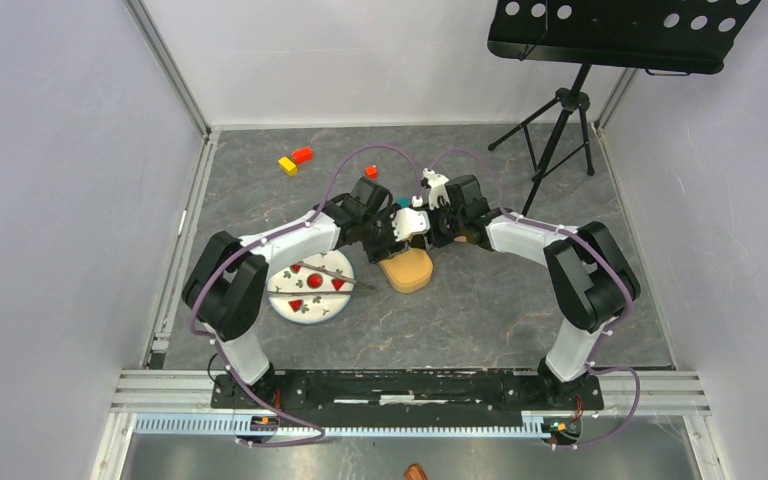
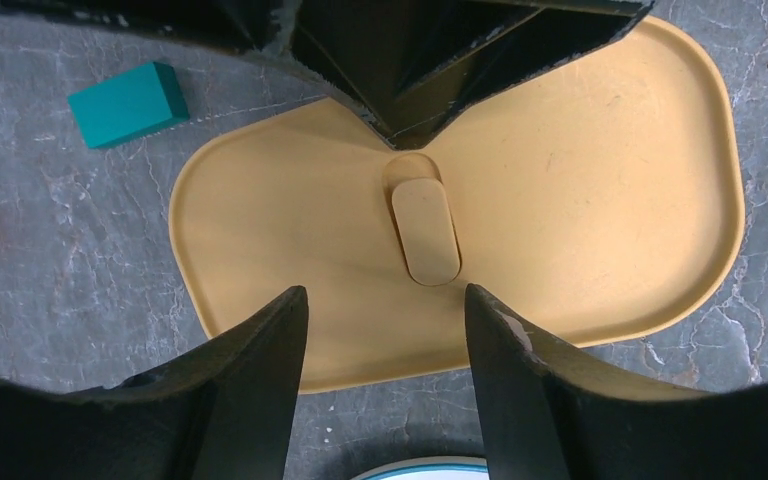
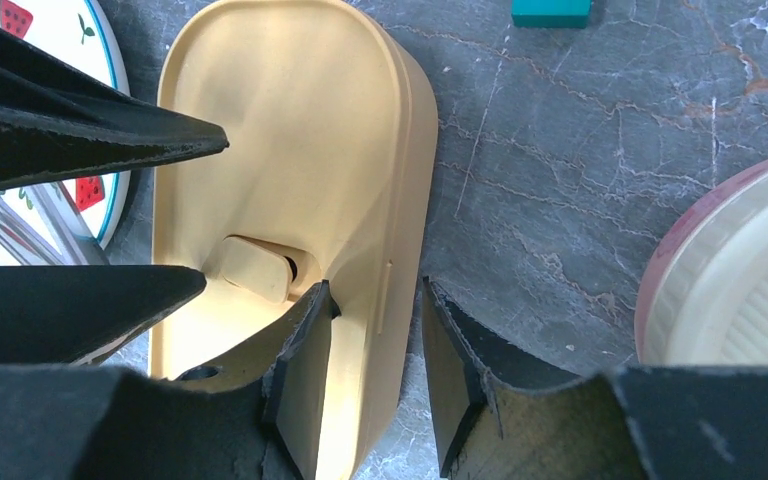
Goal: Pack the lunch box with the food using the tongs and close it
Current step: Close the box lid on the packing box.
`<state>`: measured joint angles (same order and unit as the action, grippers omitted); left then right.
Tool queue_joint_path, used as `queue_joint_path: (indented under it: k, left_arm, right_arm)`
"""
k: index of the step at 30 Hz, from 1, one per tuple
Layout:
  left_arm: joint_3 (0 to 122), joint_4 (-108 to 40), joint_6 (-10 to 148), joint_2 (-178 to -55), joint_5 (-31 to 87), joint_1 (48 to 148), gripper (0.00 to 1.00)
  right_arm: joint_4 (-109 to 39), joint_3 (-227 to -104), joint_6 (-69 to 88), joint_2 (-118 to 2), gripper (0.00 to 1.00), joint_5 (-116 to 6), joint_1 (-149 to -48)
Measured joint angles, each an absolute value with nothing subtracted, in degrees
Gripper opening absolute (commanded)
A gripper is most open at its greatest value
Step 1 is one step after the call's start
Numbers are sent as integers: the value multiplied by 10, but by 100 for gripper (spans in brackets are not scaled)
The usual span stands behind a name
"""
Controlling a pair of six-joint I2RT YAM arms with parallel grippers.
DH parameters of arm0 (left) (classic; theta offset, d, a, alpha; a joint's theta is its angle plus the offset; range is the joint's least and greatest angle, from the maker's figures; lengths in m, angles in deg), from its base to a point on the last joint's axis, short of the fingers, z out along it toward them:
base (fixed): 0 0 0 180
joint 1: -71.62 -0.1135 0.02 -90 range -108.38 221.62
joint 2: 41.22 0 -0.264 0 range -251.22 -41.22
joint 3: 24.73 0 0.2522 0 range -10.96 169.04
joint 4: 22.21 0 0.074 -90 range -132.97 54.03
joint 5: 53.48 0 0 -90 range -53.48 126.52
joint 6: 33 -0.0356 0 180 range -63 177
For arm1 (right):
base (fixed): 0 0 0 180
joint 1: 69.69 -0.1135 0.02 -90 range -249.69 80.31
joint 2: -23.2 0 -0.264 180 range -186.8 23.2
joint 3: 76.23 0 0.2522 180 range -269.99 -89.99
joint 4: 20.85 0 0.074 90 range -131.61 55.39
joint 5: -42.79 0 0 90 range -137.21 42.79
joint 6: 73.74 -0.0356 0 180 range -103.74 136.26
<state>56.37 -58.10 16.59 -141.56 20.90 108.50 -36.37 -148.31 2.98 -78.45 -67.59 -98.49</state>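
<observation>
Bolted to the near rail (image 1: pixel 410 385), the two arms are reaching forward and meeting over the middle of the grey worktop (image 1: pixel 500 310). Farthest left, the white plate (image 1: pixel 278 303) is lying just beside the tan lunch box (image 1: pixel 407 270). The tongs (image 1: pixel 335 276) are resting across the plate's far side, one end poking past the rim toward the box. Red wedges (image 1: pixel 314 281) are showing on the plate, though whether they are food or printed pattern cannot be told. Beyond the plate, a yellow cube (image 1: pixel 288 166) and a red cube (image 1: pixel 302 154) are sitting well apart from everything else. The left gripper (image 2: pixel 385 295) is hanging over the box, its fingers (image 2: pixel 260 370) standing well apart, holding nothing and framing the oval tab (image 2: pixel 426 232) in the lid. A teal cube (image 2: pixel 125 103) is lying near the box. The right gripper (image 3: pixel 378 295) is facing the left one, partly open and straddling the box's edge. One of its fingers is over the lid and the other is outside the wall with bare worktop showing between, so it is gripping nothing. Right of it, a pink-rimmed round container (image 3: pixel 646 300) is sitting near the box. A black music stand (image 1: pixel 560 120) is standing in the far right corner.
</observation>
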Motion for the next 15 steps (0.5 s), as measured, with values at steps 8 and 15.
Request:
queue_joint_path:
  k: [8, 15]
  left_arm:
    - [553, -573, 158, -1407, 192, 1084, 68]
    - [527, -588, 155, -1373, 143, 1081, 76]
  right_arm:
    - [-361, -1488, 43, -794, 43, -703, -978]
    - [-359, -1490, 60, -795, 47, -713, -977]
